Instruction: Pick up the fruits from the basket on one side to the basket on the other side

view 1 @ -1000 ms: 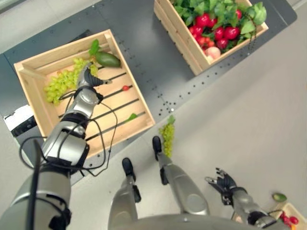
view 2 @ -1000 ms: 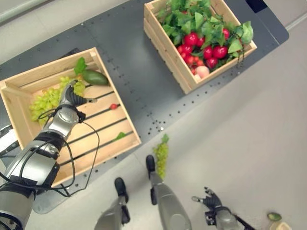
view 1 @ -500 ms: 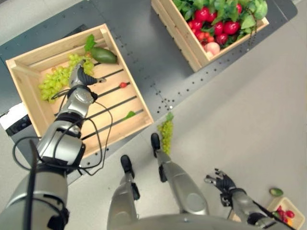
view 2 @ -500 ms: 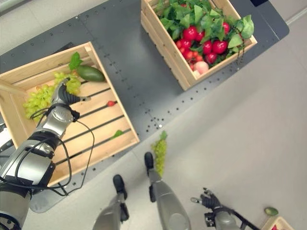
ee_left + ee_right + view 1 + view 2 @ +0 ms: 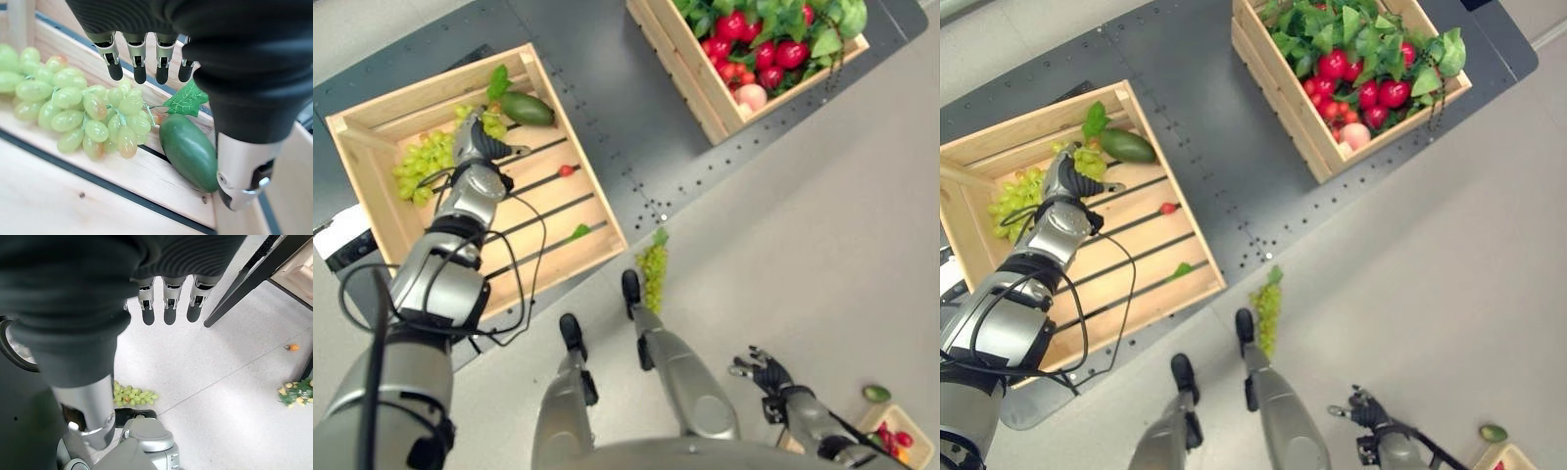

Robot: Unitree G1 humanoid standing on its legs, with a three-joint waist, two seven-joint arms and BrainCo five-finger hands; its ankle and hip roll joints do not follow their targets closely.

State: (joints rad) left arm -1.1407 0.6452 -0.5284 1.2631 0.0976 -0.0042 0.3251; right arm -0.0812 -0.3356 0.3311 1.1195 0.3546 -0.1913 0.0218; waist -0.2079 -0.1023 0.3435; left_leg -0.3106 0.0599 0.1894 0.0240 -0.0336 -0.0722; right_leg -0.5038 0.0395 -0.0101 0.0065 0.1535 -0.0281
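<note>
Left hand [image 5: 475,147] hovers inside the left basket [image 5: 374,125], fingers [image 5: 139,63] straight and apart, holding nothing. Green grapes [image 5: 93,115] lie just beyond and below the fingertips on the slats; the bunch's long axis runs along the slats. A green avocado-like fruit [image 5: 190,152], hard to identify, lies just beside them. Right hand [image 5: 766,375] hangs low over the floor, well apart, fingers relaxed, empty. Full basket [image 5: 1285,93] sits across the counter [image 5: 607,88]; another grape bunch [image 5: 654,274] lies on the floor. Left hand is the nearer.

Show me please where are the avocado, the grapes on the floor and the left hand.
avocado [image 5: 188,150]: left wrist view, middle of its green skin.
grapes on the floor [image 5: 654,277]: left eye view, middle of the bunch.
left hand [image 5: 475,149]: left eye view, back of the hand.
</note>
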